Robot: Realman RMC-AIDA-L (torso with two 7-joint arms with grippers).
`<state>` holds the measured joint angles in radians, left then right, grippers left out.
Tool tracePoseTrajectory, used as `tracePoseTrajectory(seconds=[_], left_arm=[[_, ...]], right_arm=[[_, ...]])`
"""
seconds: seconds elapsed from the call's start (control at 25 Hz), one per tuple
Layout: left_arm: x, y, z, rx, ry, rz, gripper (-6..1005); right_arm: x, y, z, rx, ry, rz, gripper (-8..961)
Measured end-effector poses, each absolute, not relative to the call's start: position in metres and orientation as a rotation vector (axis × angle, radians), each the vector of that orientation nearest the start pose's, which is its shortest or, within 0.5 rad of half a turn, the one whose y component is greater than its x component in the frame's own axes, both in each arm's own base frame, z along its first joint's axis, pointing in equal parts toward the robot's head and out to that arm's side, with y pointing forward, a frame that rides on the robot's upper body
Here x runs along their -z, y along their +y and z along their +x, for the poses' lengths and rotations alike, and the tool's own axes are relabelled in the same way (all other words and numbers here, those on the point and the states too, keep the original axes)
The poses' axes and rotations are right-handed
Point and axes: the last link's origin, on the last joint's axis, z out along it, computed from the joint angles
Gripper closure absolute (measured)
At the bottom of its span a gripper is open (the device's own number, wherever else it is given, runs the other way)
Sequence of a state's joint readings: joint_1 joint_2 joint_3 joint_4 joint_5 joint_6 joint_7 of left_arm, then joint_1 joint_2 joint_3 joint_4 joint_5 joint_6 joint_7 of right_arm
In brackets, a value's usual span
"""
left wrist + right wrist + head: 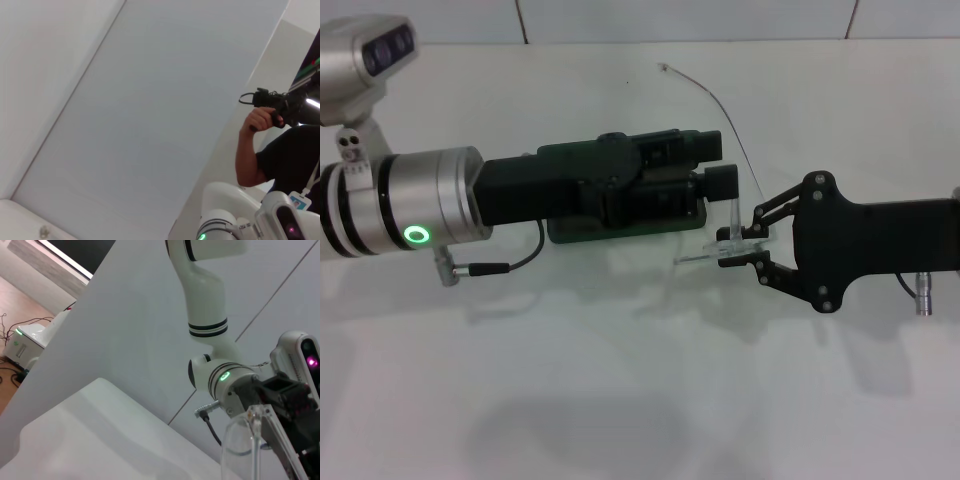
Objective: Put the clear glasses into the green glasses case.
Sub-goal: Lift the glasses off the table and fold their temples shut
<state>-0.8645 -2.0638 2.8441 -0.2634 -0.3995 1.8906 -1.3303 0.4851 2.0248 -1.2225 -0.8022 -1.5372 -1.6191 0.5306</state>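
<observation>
So the clear glasses were pinched in the right pincer, closed on the frame and held well above the white surface, right beside the near right corner of the green glasses case. The case was mostly hidden under the left arm, which was stretched across it. The left pincer was parked over the case's right end, open.
</observation>
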Motion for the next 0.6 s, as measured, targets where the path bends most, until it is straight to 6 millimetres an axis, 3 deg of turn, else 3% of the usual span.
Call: tracePoseTrajectory(seconds=[0.6], left_arm=[[0.035,0.323,-0.174,1.280,-0.746,-2.995,272]], right_arm=[[0.010,0.319,0.191,-0.742,-0.929,-2.597,838]])
